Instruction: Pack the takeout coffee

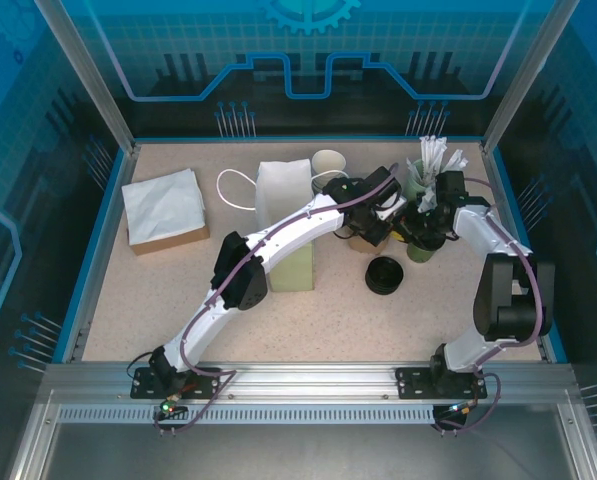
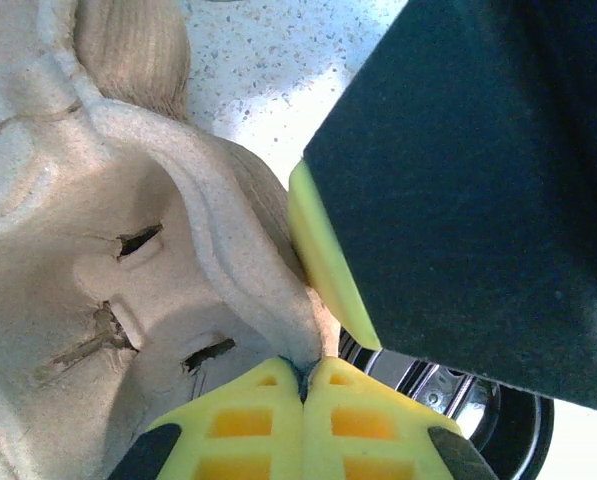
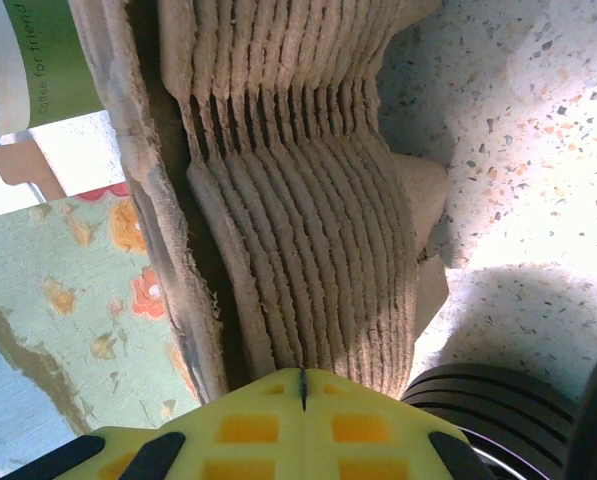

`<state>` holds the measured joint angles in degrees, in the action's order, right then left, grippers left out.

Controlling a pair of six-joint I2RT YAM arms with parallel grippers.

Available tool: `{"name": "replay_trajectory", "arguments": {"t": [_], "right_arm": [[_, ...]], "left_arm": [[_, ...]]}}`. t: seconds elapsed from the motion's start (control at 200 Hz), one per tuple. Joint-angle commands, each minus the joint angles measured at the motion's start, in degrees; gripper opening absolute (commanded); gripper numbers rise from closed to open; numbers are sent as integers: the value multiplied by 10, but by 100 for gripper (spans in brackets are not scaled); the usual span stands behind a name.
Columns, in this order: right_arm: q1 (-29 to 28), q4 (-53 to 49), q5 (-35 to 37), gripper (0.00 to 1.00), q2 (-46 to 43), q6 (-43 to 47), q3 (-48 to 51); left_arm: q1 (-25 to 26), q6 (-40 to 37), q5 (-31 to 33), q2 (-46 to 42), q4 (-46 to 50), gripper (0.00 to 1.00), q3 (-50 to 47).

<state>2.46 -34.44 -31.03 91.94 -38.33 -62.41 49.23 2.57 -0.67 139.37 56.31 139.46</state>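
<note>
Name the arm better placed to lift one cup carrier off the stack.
Left, probably: the left gripper is shut on the rim of the top carrier, seemingly one layer; the right gripper sits shut against the nested stack.

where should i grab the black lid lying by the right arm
Grip the black lid across its round outer rim, coming straight down from above. It lies flat on top of a stack of lids, so only its sides offer the jaws opposing faces.
</note>
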Motion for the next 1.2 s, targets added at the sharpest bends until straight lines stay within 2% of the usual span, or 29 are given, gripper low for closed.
{"name": "replay_trajectory", "arguments": {"t": [0.0,1.191], "right_arm": [[-14,-4,7,3,14,0,9],[-26,-4,19,3,37,6,9]], "left_arm": [[-3,-6,7,-14,12,0,18],[-4,-7,40,-55,4,0,39]]}}
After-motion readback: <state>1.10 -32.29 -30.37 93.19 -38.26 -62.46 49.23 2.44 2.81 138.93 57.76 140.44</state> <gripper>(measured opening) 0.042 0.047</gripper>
